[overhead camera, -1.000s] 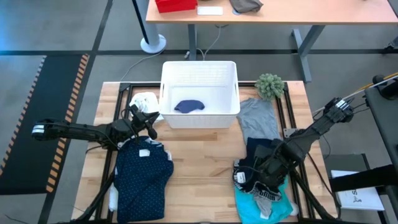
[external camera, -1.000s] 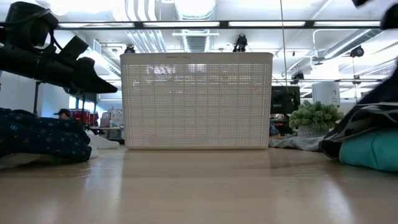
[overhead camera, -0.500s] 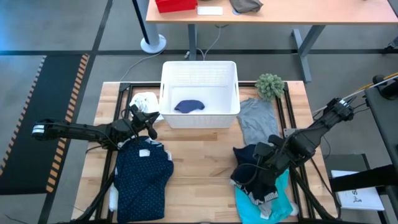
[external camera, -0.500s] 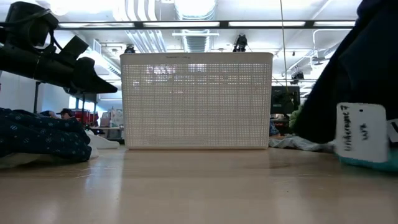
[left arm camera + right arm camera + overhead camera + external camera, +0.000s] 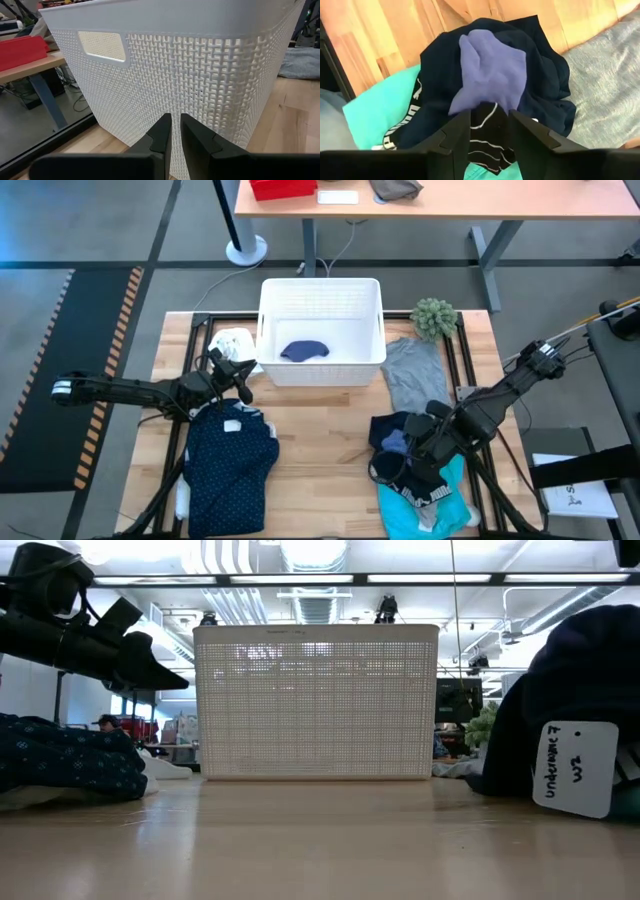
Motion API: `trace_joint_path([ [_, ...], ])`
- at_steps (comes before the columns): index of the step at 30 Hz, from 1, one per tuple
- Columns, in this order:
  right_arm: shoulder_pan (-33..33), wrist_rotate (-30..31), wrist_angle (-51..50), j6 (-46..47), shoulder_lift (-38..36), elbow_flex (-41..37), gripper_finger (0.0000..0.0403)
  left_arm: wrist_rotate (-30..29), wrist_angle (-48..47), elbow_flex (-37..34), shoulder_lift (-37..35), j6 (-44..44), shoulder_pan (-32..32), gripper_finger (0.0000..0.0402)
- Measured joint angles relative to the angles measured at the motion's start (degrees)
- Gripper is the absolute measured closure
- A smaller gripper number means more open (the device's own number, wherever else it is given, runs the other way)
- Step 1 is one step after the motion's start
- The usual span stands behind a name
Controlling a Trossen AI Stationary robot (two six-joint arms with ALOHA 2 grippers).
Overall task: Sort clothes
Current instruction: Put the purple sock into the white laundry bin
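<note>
My right gripper (image 5: 432, 438) is part open above a dark navy striped piece (image 5: 400, 448), bunched up over the turquoise piece (image 5: 432, 505) at the table's right. A lavender inner face (image 5: 490, 65) shows on it, and a white tag (image 5: 575, 765) hangs from it. My left gripper (image 5: 245, 373) is shut and empty, level, close before the white basket's near left corner (image 5: 200, 65). A navy dotted shirt (image 5: 230, 465) lies at the near left, and a grey tee (image 5: 415, 375) lies flat at the right. A small white cloth (image 5: 232, 340) lies left of the basket. My right gripper is over a bunched fold of the dark striped piece (image 5: 487, 127) with its two fingers parted, coming from above and slanting down. The cloth lies slack below the fingers. Its lower part rests on the table and the turquoise piece.
The white slatted basket (image 5: 320, 295) stands at the far middle with a blue piece (image 5: 305, 350) inside. A fuzzy green ball (image 5: 433, 317) sits at its right. Bare wood (image 5: 325, 450) lies between the two piles.
My right gripper has risen and let go of the dark striped piece onto the pile, a little toward the table's far edge. The cloth has bunched into a mound, its lavender inner face has turned up and its white tag has swung out.
</note>
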Motion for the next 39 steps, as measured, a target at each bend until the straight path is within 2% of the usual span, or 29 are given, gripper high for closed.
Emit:
trace_joint_path([
  [6, 0.00, 0.09, 0.59, -1.43, 3.25, -0.02, 0.0332, 0.01, 0.01, 0.00, 0.00, 0.00, 0.02, 0.0374],
  [9, 0.00, 0.07, 1.67, -2.19, 5.63, -0.02, 0.0336, 0.01, 0.00, 0.01, 0.00, 0.00, 0.01, 0.0374],
  [12, 0.00, 0.03, 2.45, -2.80, 8.02, -0.02, 0.0314, 0.00, 0.02, 0.02, 0.00, 0.00, 0.00, 0.0374],
  [21, 0.00, -0.27, 3.56, 0.24, 12.55, -0.04, 0.0195, 0.01, 0.00, 0.01, 0.00, 0.00, 0.01, 0.0374],
  [26, -0.02, 1.39, 3.52, -0.75, 13.33, -0.04, 0.0178, 0.02, 0.02, 0.02, 0.00, 0.00, 0.02, 0.0374],
  [29, -0.13, 1.88, 3.52, -1.98, 13.48, -0.04, 0.0195, 0.01, 0.00, 0.01, 0.00, 0.01, 0.02, 0.0374],
  [32, -0.15, 2.26, 3.50, -1.93, 13.47, -0.04, 0.0231, 0.00, 0.00, 0.00, 0.00, 0.02, 0.02, 0.0374],
  [39, -0.15, 4.59, 3.48, -4.40, 13.47, -0.04, 0.0373, 0.01, 0.02, 0.01, 0.00, 0.00, 0.01, 0.0374],
])
